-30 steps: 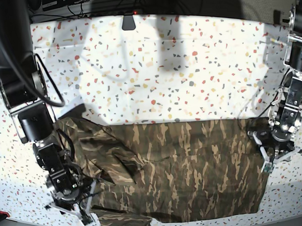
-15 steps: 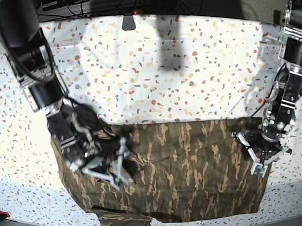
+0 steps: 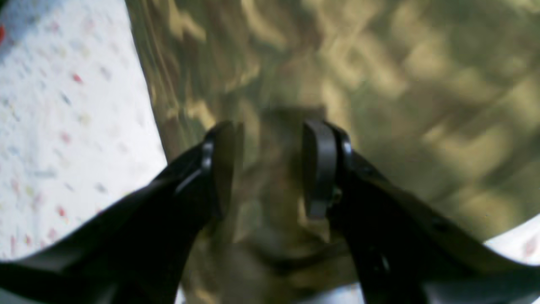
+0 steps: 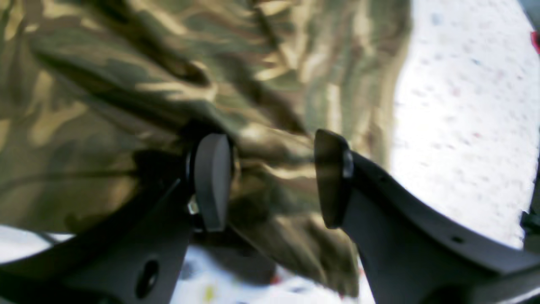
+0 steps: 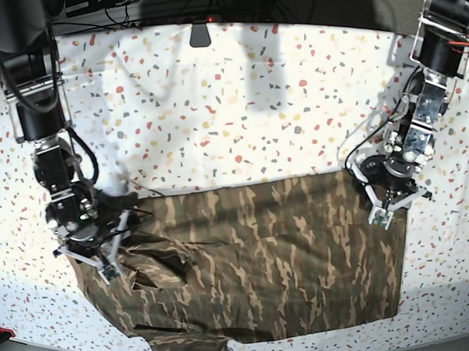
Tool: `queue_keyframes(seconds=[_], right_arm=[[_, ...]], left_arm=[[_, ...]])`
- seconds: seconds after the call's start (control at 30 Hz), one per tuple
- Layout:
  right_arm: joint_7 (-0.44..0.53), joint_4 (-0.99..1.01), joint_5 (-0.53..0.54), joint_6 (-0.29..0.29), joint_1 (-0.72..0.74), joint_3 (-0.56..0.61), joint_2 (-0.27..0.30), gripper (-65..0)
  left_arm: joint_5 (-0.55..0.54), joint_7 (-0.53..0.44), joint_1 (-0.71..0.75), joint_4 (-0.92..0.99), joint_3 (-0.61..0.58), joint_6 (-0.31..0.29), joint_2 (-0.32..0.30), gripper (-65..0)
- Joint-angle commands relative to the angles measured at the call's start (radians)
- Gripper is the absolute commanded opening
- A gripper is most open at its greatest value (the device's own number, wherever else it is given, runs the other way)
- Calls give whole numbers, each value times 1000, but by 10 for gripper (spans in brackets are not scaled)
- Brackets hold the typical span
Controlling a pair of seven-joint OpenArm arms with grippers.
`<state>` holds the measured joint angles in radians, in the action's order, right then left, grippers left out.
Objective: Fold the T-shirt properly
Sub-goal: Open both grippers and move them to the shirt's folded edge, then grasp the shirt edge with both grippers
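The shirt (image 5: 268,259) lies spread over the lower half of the base view on the table (image 5: 240,106). The left gripper (image 5: 386,209) and right gripper (image 5: 106,257) each hover over an edge, jaws rather wide with cloth below. I judge no fold is being carried; next, grip the edge. Wrist views are blurred, so the grip point is uncertain.

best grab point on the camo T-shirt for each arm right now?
Take the T-shirt by its far edge, one arm at each end, coming down from above. The left gripper sits at the flat far corner; the right gripper is over the bunched sleeve end. Both wrist views show cloth below parted fingers, so a pinch there looks feasible.
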<state>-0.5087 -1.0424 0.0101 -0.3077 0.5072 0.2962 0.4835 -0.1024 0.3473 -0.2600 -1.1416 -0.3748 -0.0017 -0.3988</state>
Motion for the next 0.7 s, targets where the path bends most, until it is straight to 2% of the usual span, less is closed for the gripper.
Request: queue_keyframes(seconds=[0.0, 0.13, 0.23, 0.3, 0.53, 0.67], right_arm=[[24, -18, -7, 10, 39, -15, 31, -356], [81, -18, -61, 20, 42, -15, 77, -356], [80, -18, -146, 135, 45, -16, 86, -356], [64, -18, -114, 140, 47, -16, 92, -356], [63, -60, 275, -17, 44, -16, 95, -356], [51, -65, 397, -99, 43, -16, 85, -356]], left_arm=[[5, -12, -24, -6, 8, 9, -11, -401], [5, -12, -26, -3, 8, 9, -11, -401], [5, -9, -35, -3, 8, 9, -11, -401], [4, 5, -43, -7, 8, 10, -11, -401], [-48, 37, -39, -90, 8, 10, -8, -401], [-48, 48, -32, -90, 8, 9, 10, -401]])
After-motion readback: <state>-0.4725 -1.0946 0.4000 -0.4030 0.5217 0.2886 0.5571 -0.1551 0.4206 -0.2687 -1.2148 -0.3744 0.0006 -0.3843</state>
